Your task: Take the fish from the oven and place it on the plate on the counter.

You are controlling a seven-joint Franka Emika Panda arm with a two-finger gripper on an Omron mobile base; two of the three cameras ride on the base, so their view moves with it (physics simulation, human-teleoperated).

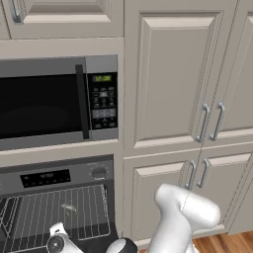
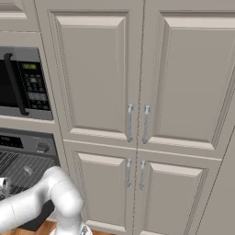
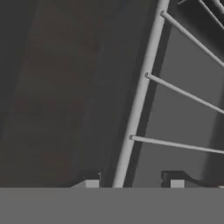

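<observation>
Tall beige cabinet doors [image 1: 173, 79] fill the wall right of the appliances. Microwave [image 1: 44, 104] sits above the oven [image 1: 54, 207], whose interior is exposed with wire rack [image 1: 59, 212] showing. Fish [image 1: 70, 208] lies on the rack, a small pale sliver mid-cavity. Gripper [image 3: 131, 183] hangs at the rack's front rail [image 3: 140, 92], jaws parted either side of it, holding nothing.

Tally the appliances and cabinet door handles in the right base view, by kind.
Microwave: 1
Oven: 1
Cabinet door handles: 4
Total: 6
</observation>
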